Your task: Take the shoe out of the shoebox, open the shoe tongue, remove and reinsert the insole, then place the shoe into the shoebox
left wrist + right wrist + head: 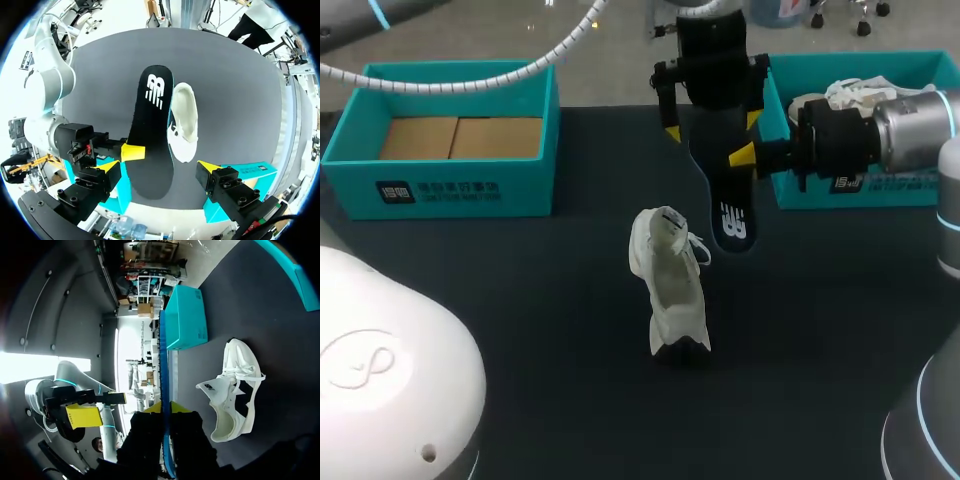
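The insole (725, 200) is out of the shoe and held in the air, so the removal half of the insole step is judged done and the reinsertion is what is in hand. The right gripper (744, 155) is clamped on the insole's long edge. In its own wrist view the insole is seen edge-on, running straight out between the two fingers, which press on it from both sides. The left gripper (159, 167) is spread wide around the same insole. The toe end lies between its yellow tips, and neither tip is seen touching it. The white shoe (184, 120) stands upright on the dark table, beneath and ahead of the left gripper and just beside the insole's logo end as that camera sees it. From the right gripper it lies off to one side, with its mouth gaping and its laces loose. A teal shoebox (450, 190) lined with cardboard is set well apart from both grippers. For the next move, the insole's toe end would need to be turned toward the shoe's opening and fed in along the sole. The shoe would probably need to be steadied by the free left gripper, since it could easily slide or roll.
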`<state>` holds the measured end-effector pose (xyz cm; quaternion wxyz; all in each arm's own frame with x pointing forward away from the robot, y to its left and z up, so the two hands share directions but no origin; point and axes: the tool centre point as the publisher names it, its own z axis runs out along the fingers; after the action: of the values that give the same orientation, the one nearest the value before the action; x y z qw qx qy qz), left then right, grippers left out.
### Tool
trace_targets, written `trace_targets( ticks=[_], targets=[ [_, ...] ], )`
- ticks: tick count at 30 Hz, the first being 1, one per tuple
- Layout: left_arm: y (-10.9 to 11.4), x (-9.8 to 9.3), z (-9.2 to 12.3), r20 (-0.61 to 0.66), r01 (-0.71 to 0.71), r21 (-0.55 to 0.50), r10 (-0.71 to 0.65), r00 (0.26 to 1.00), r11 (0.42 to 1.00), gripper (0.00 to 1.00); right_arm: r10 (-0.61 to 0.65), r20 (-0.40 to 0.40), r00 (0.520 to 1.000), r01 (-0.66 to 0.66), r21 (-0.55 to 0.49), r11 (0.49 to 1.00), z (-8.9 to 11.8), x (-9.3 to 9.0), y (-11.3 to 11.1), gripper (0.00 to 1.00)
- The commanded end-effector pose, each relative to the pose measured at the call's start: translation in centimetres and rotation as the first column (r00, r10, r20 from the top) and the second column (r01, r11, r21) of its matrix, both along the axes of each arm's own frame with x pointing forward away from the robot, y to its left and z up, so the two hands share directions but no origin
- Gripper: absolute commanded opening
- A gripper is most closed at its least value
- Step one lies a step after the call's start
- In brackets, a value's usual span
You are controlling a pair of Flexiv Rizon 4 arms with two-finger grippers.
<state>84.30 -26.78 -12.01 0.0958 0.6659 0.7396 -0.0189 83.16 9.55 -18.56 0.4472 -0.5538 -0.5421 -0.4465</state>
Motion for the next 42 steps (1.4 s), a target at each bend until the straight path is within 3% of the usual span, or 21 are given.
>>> trace_targets(
  ticks=[1,12,18,20,21,34,37,42],
  targets=[
    [2.4,-1.1,-1.1,0.052,0.038,-0.277,-0.024,0.998,0.960,1.00,-0.004,-0.002,1.000,0.004,-0.002,1.000,-0.1,-0.2,0.0,0.00],
    [4.0,-1.7,-1.2,0.052,0.004,-0.450,0.021,0.998,0.893,1.00,-0.004,-0.006,1.000,0.004,-0.003,1.000,-0.2,0.0,0.3,0.00],
    [5.3,-1.8,-1.3,0.036,-0.015,-0.569,0.044,0.998,0.822,1.00,0.000,-0.009,1.000,0.000,-0.003,1.000,-0.2,0.1,0.4,0.00],
    [5.7,-2.1,-1.2,0.062,0.053,-0.619,-0.019,0.998,0.783,1.00,0.001,-0.010,1.000,-0.001,-0.004,1.000,-0.2,0.2,0.4,0.00],
    [5.6,-2.3,-1.1,0.080,0.088,-0.591,-0.050,0.996,0.802,1.00,0.002,-0.010,1.000,-0.002,-0.004,1.000,-0.2,0.2,0.4,0.00],
    [5.5,-2.2,-1.4,0.083,0.080,-0.601,-0.037,0.996,0.795,1.00,-0.011,-0.025,1.000,0.011,0.002,1.000,0.0,0.8,0.6,0.00],
    [5.3,-1.8,-2.1,0.053,0.030,-0.732,0.013,0.999,0.681,1.00,-0.022,-0.026,0.999,0.023,0.012,1.000,0.4,0.9,0.4,0.00],
    [5.2,-1.5,-2.6,0.080,0.042,-0.825,0.043,0.996,0.563,1.00,-0.032,-0.022,0.999,0.032,0.027,0.999,0.8,0.8,0.1,0.00]
  ],
)
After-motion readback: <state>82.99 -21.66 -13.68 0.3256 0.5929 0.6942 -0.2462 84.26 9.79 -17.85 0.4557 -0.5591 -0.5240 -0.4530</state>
